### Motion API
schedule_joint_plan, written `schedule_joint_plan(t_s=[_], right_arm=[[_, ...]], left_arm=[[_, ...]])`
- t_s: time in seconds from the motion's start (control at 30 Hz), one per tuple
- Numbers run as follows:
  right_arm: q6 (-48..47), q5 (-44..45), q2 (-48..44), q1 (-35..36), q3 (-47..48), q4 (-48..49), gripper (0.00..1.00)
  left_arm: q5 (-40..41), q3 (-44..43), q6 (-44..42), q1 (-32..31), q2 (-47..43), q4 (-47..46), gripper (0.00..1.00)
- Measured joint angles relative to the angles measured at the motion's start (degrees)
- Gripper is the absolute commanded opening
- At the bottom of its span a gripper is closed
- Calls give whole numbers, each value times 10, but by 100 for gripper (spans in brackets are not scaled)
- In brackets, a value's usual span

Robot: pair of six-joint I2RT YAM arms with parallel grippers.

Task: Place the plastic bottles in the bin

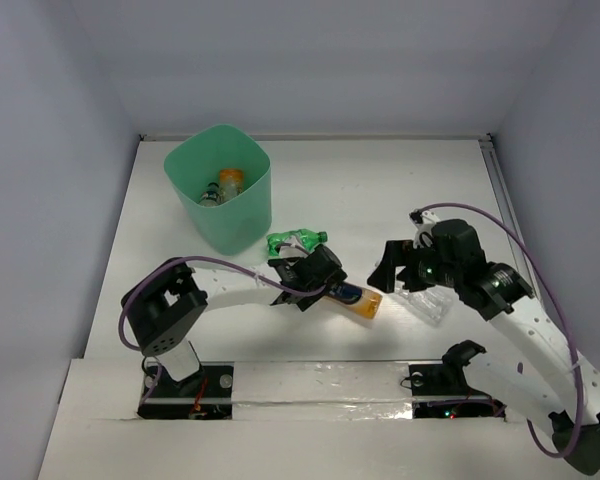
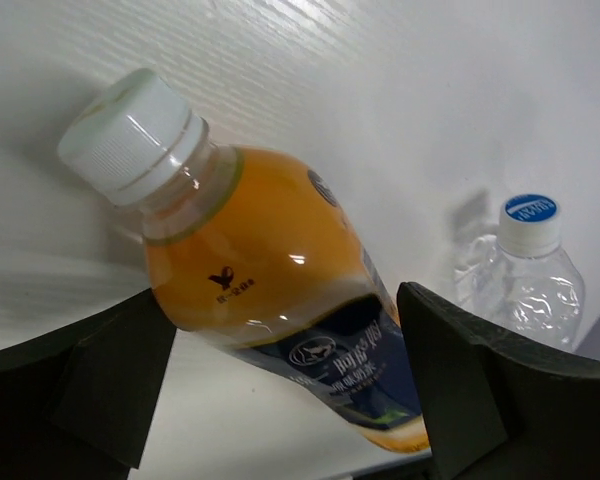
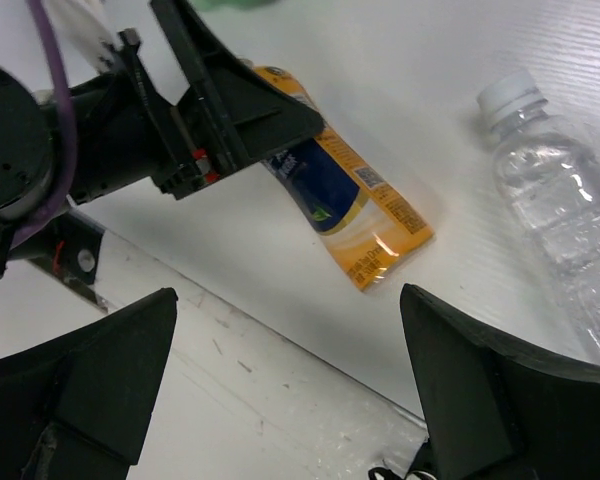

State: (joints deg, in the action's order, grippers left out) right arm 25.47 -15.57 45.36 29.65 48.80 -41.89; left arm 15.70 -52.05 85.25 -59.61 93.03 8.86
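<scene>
An orange bottle with a dark blue label (image 2: 250, 250) lies on its side on the white table, also seen as the orange bottle (image 1: 360, 299) from above. My left gripper (image 2: 285, 370) is open and straddles its labelled lower half, one finger close on each side. A clear bottle (image 3: 550, 190) lies just to the right. My right gripper (image 3: 288, 370) hovers open over bare table beside the clear bottle, holding nothing. A crushed green bottle (image 1: 298, 240) lies by the base of the mint-green bin (image 1: 242, 215). Inside the bin rests a bottle with an orange cap (image 1: 228, 183).
White walls close in the table on the left, back and right. A raised white strip (image 1: 310, 385) runs along the near edge by the arm bases. Purple cables loop off both arms.
</scene>
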Motion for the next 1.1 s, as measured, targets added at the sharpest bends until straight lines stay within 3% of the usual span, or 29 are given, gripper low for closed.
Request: schedule_joint_plan(t_s=[0.1,0.37,0.53,0.73,0.9,1.1], right_arm=[[2,26,18,0,0,-8,97],[5,147,119,0,39,-58,98],[1,226,206,-4,72,-90,100],[-4,277,313,-8,108,-133,100],[-5,296,381,-8,134,-156,100],[-7,316,463,-8,185,-177,100]], left_arm=[[14,-2,-15,1,9,4,81],[44,-2,-70,1,9,3,57],[48,19,-122,1,-16,1,53],[42,66,-196,1,-126,14,52],[33,63,-256,1,-220,13,52],[23,23,-308,1,-263,34,52]])
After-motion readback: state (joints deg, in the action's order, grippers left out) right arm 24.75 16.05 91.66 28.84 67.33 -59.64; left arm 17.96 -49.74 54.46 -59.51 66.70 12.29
